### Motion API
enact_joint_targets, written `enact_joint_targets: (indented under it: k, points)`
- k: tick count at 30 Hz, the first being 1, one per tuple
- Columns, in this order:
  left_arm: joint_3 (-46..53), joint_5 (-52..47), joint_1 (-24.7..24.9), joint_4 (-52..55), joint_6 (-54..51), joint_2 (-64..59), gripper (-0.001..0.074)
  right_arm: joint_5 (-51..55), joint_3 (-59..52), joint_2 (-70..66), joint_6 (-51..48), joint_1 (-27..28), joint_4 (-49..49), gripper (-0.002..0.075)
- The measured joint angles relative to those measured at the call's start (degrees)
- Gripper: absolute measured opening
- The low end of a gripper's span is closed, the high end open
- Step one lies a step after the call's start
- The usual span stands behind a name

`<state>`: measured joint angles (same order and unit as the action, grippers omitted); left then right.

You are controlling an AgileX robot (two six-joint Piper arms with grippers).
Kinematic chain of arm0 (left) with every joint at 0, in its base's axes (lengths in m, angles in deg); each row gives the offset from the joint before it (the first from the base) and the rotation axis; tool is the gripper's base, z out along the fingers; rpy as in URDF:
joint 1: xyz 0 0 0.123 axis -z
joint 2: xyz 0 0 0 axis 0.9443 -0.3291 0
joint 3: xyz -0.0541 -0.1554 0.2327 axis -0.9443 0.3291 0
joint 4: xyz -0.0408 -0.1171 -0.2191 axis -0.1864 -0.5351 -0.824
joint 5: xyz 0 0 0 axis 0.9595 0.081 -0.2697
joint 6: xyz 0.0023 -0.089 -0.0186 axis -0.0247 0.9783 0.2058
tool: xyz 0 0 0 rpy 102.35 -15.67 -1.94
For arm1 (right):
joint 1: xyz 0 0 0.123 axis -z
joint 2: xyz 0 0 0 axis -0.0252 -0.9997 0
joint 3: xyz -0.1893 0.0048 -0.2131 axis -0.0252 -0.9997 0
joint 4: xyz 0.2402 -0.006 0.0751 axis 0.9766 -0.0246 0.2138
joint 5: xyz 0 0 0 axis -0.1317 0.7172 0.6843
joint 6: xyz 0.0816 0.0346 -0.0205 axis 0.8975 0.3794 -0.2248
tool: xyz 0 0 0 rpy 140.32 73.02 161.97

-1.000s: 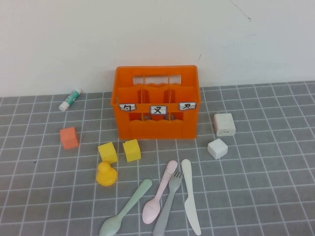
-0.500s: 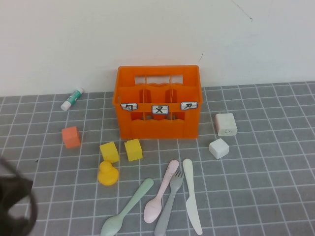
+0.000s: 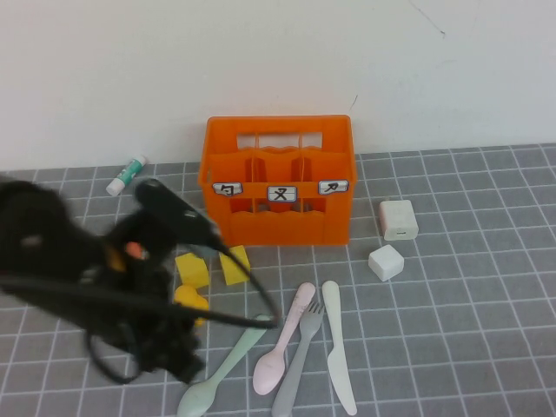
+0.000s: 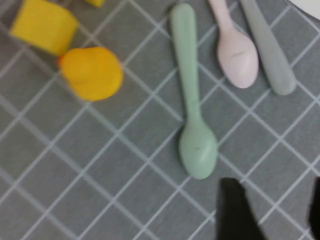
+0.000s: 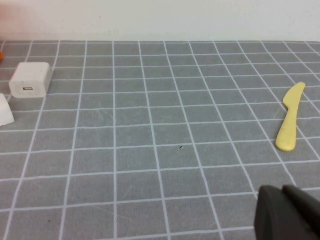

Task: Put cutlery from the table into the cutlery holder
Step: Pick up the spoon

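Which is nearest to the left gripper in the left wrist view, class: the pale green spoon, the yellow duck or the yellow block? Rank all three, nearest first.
The left gripper hovers over the table, jaws apart; the right gripper is parked elsewhere, shut.
1. Pale green spoon: bowl end just beside the jaws.
2. Yellow duck: beyond the spoon.
3. Yellow block: past the duck.

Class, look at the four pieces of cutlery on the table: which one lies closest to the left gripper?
The pale green spoon. Its bowl lies just beside the left gripper; the pink spoon, grey fork and knife lie farther off.
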<state>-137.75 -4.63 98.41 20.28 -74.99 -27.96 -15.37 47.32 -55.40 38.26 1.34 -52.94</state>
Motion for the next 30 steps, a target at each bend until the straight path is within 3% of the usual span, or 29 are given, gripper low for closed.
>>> enact_joint_targets:
  k: [3, 5, 14, 30]
  points:
    - [-1.71, 0.39, 1.96, 0.31, 1.53, -5.36, 0.0400, 0.00, 0.00, 0.00, 0.00, 0.00, 0.00, -0.0003]
    - [-2.30, 1.20, 2.27, 0.66, 2.80, -8.47, 0.0430, 0.00, 0.00, 0.00, 0.00, 0.00, 0.00, -0.0003]
    - [-2.72, 6.93, 4.11, 4.96, 4.03, -18.54, 0.0363, 0.00, 0.00, 0.00, 0.00, 0.00, 0.00, -0.0003]
    - [-3.52, 22.20, 4.24, 5.46, 8.02, -30.02, 0.0355, 0.00, 0.00, 0.00, 0.00, 0.00, 0.00, -0.0003]
